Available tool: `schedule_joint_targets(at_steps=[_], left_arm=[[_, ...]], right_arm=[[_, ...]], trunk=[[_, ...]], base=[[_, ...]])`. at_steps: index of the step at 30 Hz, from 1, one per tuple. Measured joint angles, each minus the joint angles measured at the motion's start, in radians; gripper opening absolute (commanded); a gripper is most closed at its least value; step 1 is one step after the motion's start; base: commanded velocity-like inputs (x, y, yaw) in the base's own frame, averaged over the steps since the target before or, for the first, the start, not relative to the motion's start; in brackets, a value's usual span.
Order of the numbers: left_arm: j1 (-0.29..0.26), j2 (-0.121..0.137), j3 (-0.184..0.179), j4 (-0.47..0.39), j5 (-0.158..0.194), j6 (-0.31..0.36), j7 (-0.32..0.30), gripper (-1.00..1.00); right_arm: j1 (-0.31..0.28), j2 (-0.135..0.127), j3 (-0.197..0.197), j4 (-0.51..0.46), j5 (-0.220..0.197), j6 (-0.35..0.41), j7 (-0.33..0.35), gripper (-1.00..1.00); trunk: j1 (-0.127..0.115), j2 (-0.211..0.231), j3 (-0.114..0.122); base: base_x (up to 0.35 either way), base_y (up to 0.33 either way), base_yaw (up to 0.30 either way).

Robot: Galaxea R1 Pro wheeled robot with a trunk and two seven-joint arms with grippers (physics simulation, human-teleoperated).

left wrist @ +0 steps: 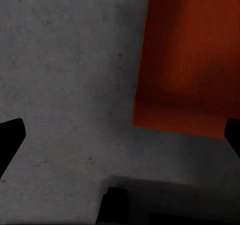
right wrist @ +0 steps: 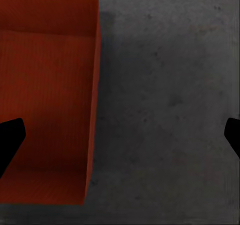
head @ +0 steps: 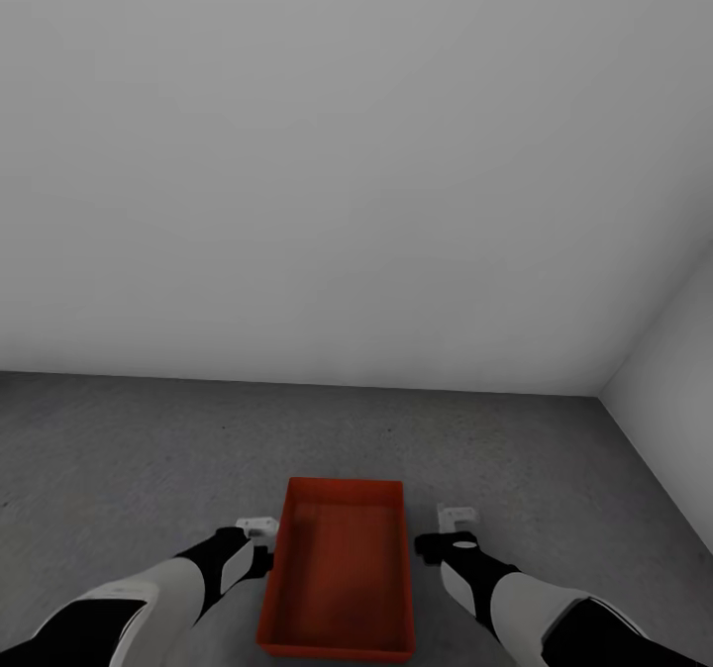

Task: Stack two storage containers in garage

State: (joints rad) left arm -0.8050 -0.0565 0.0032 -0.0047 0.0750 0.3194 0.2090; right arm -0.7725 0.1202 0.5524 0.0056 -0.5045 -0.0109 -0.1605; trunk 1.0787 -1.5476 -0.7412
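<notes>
Grey garage floor point(head: 149, 449) holds one red bin point(head: 340, 573) between left gripper point(head: 257, 526) and right gripper point(head: 457, 519) (both released).

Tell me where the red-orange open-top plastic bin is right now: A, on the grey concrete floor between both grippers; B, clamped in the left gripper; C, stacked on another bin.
A: the red-orange open-top plastic bin sits on the grey concrete floor, between the open left gripper and right gripper.

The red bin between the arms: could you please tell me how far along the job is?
Done: one red bin sits on the grey concrete floor by the white walls. In hand: nothing; the left tool and right tool flank it, open and apart from it. Left: the tools still have to reach the bin.
</notes>
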Motion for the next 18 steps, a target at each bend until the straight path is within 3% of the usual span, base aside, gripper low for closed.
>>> schedule_joint_targets(at_steps=[5,12,18], left_arm=[[0.007,0.000,0.000,0.001,0.000,-0.001,-0.004,1.00],[0.066,0.000,0.000,0.000,0.001,-0.012,-0.007,1.00],[0.095,0.003,0.000,0.000,0.000,-0.101,-0.007,1.00]], right_arm=[[0.062,-0.001,0.000,0.000,0.003,-0.005,-0.001,1.00],[0.167,-0.002,0.000,0.000,0.003,-0.054,-0.004,1.00],[0.261,-0.002,0.000,0.000,0.002,-0.076,-0.012,1.00]], trunk=[[0.000,0.000,0.000],[0.000,0.000,0.000],[0.000,0.000,0.005]], base=[[0.000,0.000,0.000],[0.000,0.000,-0.001],[0.000,0.000,-0.056]])
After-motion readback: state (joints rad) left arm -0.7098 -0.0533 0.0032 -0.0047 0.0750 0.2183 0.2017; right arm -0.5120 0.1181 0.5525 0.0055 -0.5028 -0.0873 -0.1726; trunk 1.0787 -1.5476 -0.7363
